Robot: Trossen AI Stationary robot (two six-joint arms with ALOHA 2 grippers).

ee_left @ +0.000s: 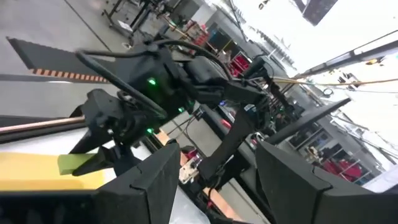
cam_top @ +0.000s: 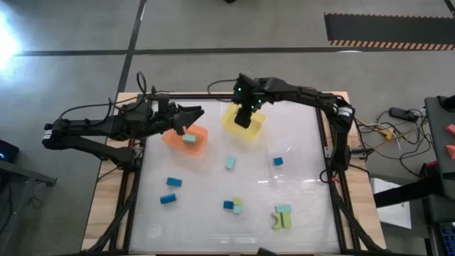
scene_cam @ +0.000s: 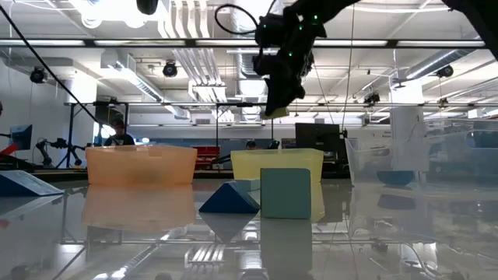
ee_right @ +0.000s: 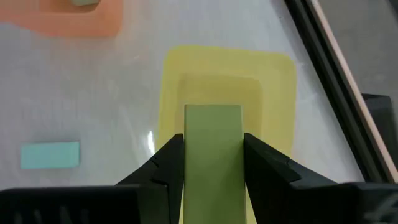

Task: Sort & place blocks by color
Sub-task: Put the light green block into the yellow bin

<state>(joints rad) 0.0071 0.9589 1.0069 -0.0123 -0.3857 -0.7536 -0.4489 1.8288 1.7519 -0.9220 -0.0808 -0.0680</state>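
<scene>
The left hand (cam_top: 193,114) hangs over the orange tray (cam_top: 186,139) near the counter's (cam_top: 298,213) far-left area, fingers parted and holding nothing, probably because the mint block (cam_top: 190,139) lying in that tray is already sorted. Further right, the right hand (cam_top: 245,117) is poised above the yellow tray (cam_top: 244,122) at the far edge, its fingers clamped on a yellow-green block (ee_right: 212,162), held there, I judge, so a release drops it in with its own colour. The clear tray (cam_top: 283,158) towards the right edge holds one blue block (cam_top: 278,161), and the remaining loose blocks lie scattered across the middle and near edge of the counter: blue ones at the left, a mint one in the middle, mixed clusters nearer the right. The high view hides the gripped block under the arm; the right wrist view shows it plainly, long and upright between the fingers, centred over the tray. The low view adds how high the hand sits, well clear of the tray's rim, while the left wrist view shows the left fingers apart
</scene>
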